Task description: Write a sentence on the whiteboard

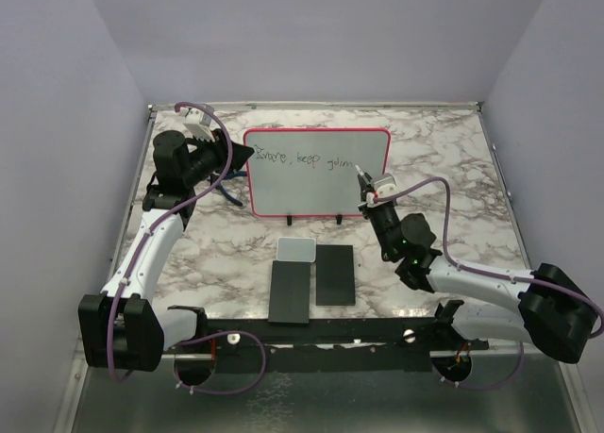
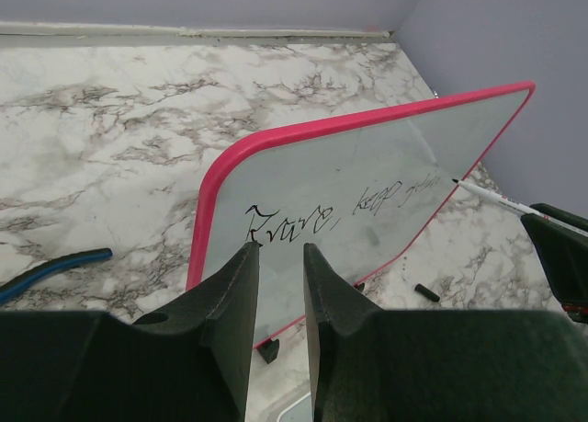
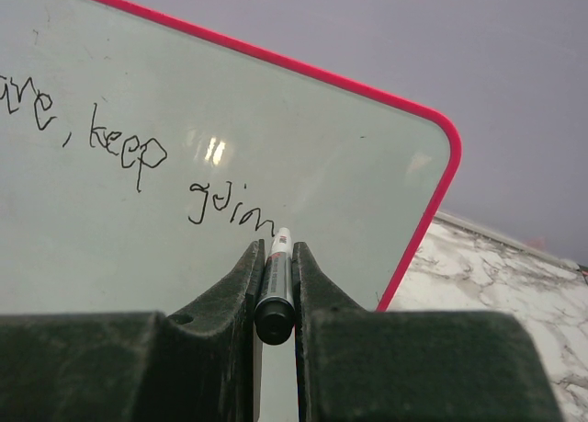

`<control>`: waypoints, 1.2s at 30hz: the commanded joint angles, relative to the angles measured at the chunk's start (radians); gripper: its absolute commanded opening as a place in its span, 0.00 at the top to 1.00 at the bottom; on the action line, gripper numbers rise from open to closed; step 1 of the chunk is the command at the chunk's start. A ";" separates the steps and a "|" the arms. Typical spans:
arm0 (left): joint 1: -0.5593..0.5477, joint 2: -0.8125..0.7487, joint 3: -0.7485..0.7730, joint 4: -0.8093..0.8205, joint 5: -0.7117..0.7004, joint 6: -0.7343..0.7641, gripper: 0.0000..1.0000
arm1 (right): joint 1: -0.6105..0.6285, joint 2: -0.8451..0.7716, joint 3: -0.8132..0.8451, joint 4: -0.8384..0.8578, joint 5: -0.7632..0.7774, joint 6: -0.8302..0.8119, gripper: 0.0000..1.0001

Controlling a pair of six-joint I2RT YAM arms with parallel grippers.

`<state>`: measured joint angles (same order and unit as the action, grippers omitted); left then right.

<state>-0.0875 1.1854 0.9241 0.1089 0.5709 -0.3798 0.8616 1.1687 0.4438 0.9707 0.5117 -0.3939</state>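
Note:
The whiteboard (image 1: 314, 193) stands upright on its two black feet at the back middle of the table. The sentence (image 1: 304, 158) runs along its upper part and reads roughly "Brave, keep goin" (image 3: 124, 148). My right gripper (image 3: 274, 247) is shut on a white-and-black marker (image 3: 276, 277), whose tip sits at the board just after the last letter. My left gripper (image 2: 280, 252) is at the board's left side, level with the first word (image 2: 289, 222). Its jaws stand a narrow gap apart with nothing between them, and the board and a bit of the table show through.
A small grey-white pad (image 1: 297, 250) and two black slabs (image 1: 289, 291) (image 1: 334, 274) lie in front of the board. A black marker cap (image 2: 425, 292) rests by the board's lower edge. Blue-handled pliers lie left of it. Purple walls close three sides.

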 commanded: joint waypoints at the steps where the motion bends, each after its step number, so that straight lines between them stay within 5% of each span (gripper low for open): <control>1: -0.004 -0.029 -0.012 -0.004 -0.014 0.013 0.73 | -0.011 0.019 0.006 0.053 0.031 -0.012 0.99; 36: -0.006 -0.027 -0.016 -0.003 -0.021 0.016 0.73 | -0.042 0.024 -0.016 0.086 -0.010 0.001 0.99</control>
<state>-0.0875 1.1790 0.9192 0.1085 0.5652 -0.3798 0.8249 1.1866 0.4358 1.0279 0.5117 -0.4007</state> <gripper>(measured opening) 0.272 0.144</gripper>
